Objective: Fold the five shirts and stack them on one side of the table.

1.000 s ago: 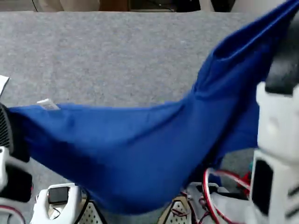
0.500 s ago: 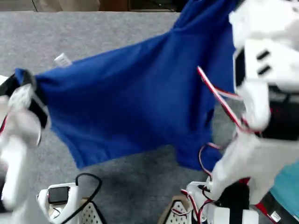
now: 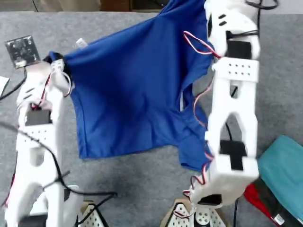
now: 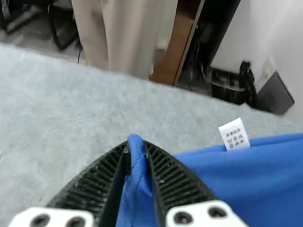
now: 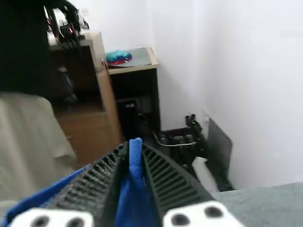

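A blue shirt hangs stretched between my two arms above the grey table. My left gripper is shut on one top corner at the left, near the white label. In the left wrist view the left gripper pinches a fold of the blue shirt, with the label close by. My right gripper is shut on another corner of the blue shirt, held high at the far side. The shirt's lower hem hangs loose over the table.
A teal garment and something red lie at the near right edge. The arm bases stand at the near edge. A white paper corner sits at the far left. Furniture and a wall show behind the table.
Both arms have come down and swung toward the far side, drawing the blue shirt from a low sag into a taut spread. The teal garment has come into sight at the right.
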Robot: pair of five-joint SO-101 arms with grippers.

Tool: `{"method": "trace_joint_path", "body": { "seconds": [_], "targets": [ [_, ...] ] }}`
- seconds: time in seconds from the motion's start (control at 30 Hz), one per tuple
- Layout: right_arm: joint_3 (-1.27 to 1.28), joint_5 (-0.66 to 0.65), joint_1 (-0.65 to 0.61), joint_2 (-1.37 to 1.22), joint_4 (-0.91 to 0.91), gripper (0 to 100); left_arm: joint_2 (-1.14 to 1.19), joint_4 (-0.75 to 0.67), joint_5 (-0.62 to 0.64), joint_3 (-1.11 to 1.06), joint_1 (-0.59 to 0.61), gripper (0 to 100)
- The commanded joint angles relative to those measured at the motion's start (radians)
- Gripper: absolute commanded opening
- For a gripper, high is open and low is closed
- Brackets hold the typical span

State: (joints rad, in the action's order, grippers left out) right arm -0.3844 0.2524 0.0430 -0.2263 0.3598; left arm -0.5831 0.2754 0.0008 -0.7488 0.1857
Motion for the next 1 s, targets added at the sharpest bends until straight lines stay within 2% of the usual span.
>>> {"method": "trace_joint_path", "body": {
  "seconds": [0.0, 0.17, 0.4, 0.63, 0.83, 0.97],
  "targets": [
    [-0.191, -0.078, 0.067, -0.050, -0.063, 0.5, 0.145, -0.029, 0.002, 0.144, 0.031, 2],
    [-0.392, -0.206, 0.093, -0.133, -0.068, 0.5, 0.240, 0.098, 0.002, 0.399, 0.104, 2],
    [-0.638, -0.201, 0.082, -0.139, -0.011, 0.5, 0.237, 0.356, 0.002, 0.690, 0.164, 2],
    [-0.917, -0.077, 0.019, -0.147, 0.476, 0.5, 0.239, 0.664, -0.002, 0.945, 0.137, 2],
    [-0.874, -0.077, -0.127, -0.171, 0.910, 0.9, 0.240, 0.789, -0.002, 0.878, 0.112, 2],
    [-0.806, -0.078, -0.219, -0.231, 1.114, 1.0, 0.240, 0.827, -0.006, 0.747, 0.132, 2]
  ]
}}
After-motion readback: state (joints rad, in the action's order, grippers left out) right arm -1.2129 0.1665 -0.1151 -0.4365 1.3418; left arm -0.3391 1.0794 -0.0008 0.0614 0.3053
